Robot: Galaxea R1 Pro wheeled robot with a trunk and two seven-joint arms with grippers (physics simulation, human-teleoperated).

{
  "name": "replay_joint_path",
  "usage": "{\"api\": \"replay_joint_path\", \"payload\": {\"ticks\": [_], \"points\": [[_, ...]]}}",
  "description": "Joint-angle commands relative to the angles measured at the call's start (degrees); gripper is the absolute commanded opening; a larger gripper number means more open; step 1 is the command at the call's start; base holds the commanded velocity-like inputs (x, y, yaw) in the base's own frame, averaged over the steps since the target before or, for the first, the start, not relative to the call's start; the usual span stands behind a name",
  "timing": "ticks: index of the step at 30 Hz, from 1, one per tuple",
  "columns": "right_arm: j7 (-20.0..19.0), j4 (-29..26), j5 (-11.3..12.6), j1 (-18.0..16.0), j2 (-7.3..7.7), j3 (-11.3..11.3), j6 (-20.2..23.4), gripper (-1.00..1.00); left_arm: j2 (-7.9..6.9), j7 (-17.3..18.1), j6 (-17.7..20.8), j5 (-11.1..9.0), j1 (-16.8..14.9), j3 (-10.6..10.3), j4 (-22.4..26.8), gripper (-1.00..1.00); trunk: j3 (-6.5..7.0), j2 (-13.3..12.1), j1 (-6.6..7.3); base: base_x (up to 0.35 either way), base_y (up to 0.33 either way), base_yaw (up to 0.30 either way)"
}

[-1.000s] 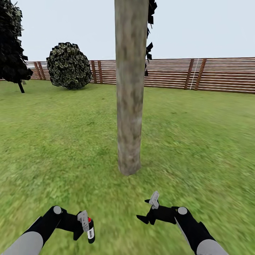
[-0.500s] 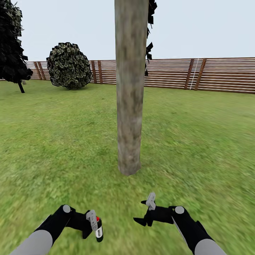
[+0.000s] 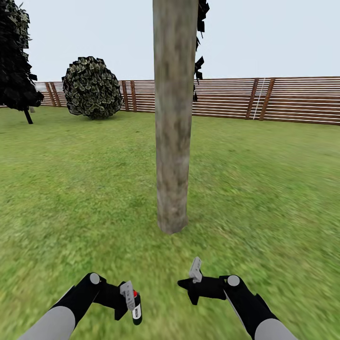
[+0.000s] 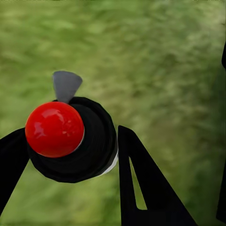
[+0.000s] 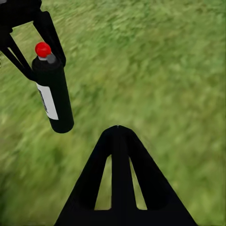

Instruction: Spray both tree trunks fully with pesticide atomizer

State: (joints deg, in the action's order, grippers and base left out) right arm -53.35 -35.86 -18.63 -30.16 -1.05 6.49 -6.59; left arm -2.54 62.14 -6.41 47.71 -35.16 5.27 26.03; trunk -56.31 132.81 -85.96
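L end effector (image 3: 128,298) clamps the atomizer (image 3: 136,309) upright w/ red cap up, low over the lawn (image 3: 71,189), prob. for aiming. R end effector (image 3: 192,278) closed, empty. Tree trunk (image 3: 173,141) just ahead; fence (image 3: 283,99) far behind.

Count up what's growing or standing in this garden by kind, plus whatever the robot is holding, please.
Thick bare tree trunk: 1
Round bush: 1
Dark-leaved narrow tree: 1
Slatted wooden fence: 1
Spray can with red cap, held in the left gripper: 1
Total: 5
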Motion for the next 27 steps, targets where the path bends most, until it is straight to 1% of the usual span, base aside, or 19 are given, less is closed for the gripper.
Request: {"api": "replay_joint_path", "payload": {"ticks": [1,3,4,8,9,11,12,13,15,18,20,27], "points": [[0.00,0.00,0.00,0.00,0.00,0.01,0.00,-1.00,0.03,0.00,-0.01,-0.03,0.00,0.01,0.03,-1.00,0.00,0.00,0.00,0.000,0.000,0.000],[0.00,0.00,0.00,0.01,0.00,0.01,0.00,-1.00,0.25,0.00,-0.01,-0.04,-0.05,-0.01,0.05,-1.00,0.00,0.00,0.00,0.000,0.000,0.000],[0.04,0.00,-0.05,0.01,-0.04,0.01,0.00,-1.00,0.78,0.04,-0.01,0.01,-0.12,-0.05,0.09,-1.00,0.00,0.00,0.00,0.000,0.000,0.000],[0.08,-0.07,-0.11,0.01,-0.16,0.02,0.10,-1.00,1.67,0.08,0.05,0.05,-0.19,-0.08,0.12,-1.00,0.00,0.00,0.00,0.000,0.000,0.000],[0.08,-0.05,-0.44,0.01,-0.80,0.05,0.17,-1.00,2.20,0.08,0.08,0.60,-0.18,-0.08,0.13,-1.00,0.00,0.00,0.00,0.000,0.000,0.000],[0.08,-0.04,-1.89,0.01,-1.76,0.06,0.22,-1.00,2.82,0.03,0.17,1.89,-0.21,-0.08,0.14,-1.00,0.00,0.00,0.00,0.000,0.000,0.000],[0.10,-0.06,-3.57,0.01,-2.25,0.05,0.23,-1.00,3.52,0.01,0.21,2.94,-0.24,-0.08,0.12,-1.00,0.00,0.00,0.00,0.000,0.000,0.000],[0.13,-0.10,-4.58,0.01,-2.54,0.04,0.21,-1.00,4.06,0.01,0.23,3.54,-0.25,-0.08,0.12,-1.00,0.00,0.00,0.00,0.000,0.000,0.000],[0.14,-0.15,-5.93,0.01,-3.07,0.02,0.19,-1.00,5.05,-0.04,0.25,4.51,-0.27,-0.08,0.14,-1.00,0.00,0.00,0.00,0.000,0.000,0.000],[0.13,-0.17,-6.42,0.01,-3.46,0.02,0.20,-1.00,5.87,-0.08,0.34,4.89,-0.29,-0.08,0.30,-1.00,0.00,0.00,0.00,0.000,0.000,0.000],[0.11,-0.17,-6.55,0.01,-3.57,0.02,0.18,-1.00,6.23,-0.09,0.45,4.99,-0.30,-0.08,1.23,-1.00,0.00,0.00,0.00,0.000,0.000,0.000],[0.09,-0.18,-6.59,0.01,-3.75,0.02,0.18,-1.00,7.25,-0.13,0.52,5.13,-0.29,-0.08,1.81,-1.00,0.00,0.00,0.00,0.000,0.000,0.000]]}}
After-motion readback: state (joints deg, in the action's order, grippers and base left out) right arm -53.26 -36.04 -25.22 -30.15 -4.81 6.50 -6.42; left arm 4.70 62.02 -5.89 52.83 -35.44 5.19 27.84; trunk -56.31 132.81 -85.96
